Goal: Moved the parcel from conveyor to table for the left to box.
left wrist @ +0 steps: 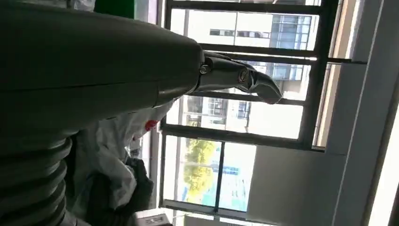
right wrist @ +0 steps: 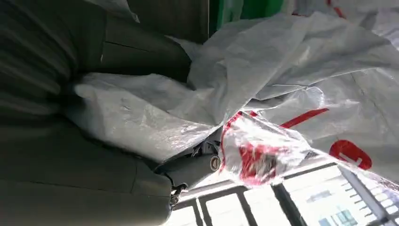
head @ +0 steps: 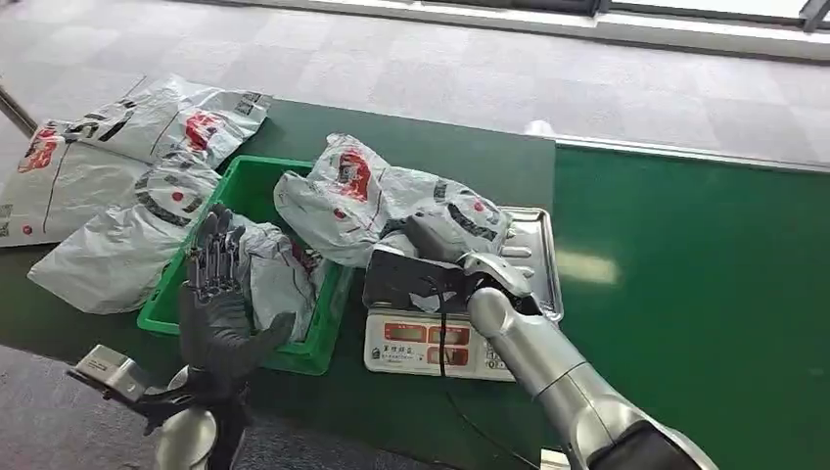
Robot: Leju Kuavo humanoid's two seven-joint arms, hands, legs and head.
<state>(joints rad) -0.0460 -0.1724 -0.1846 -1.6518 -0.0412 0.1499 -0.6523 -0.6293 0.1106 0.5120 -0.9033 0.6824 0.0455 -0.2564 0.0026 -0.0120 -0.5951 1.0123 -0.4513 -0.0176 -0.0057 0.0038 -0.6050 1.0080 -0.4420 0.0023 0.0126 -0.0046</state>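
Observation:
A white plastic parcel (head: 387, 201) with red and black print lies across the metal tray (head: 544, 257) of a weighing scale (head: 423, 344) at the table's middle. My right hand (head: 426, 269) grips its near edge; in the right wrist view the crumpled parcel (right wrist: 291, 70) wraps around my right hand (right wrist: 70, 179) and a finger (right wrist: 193, 170). My left hand (head: 217, 299) stands upright at the front of a green bin (head: 251, 176), fingers apart and holding nothing. From the left wrist view my left hand (left wrist: 94, 70) stretches toward the windows.
Another parcel (head: 276, 276) lies inside the green bin. Several more parcels (head: 127, 166) are piled on the table to the left. The bright green conveyor (head: 685, 294) runs along the right. A cable (head: 442, 338) hangs over the scale's front.

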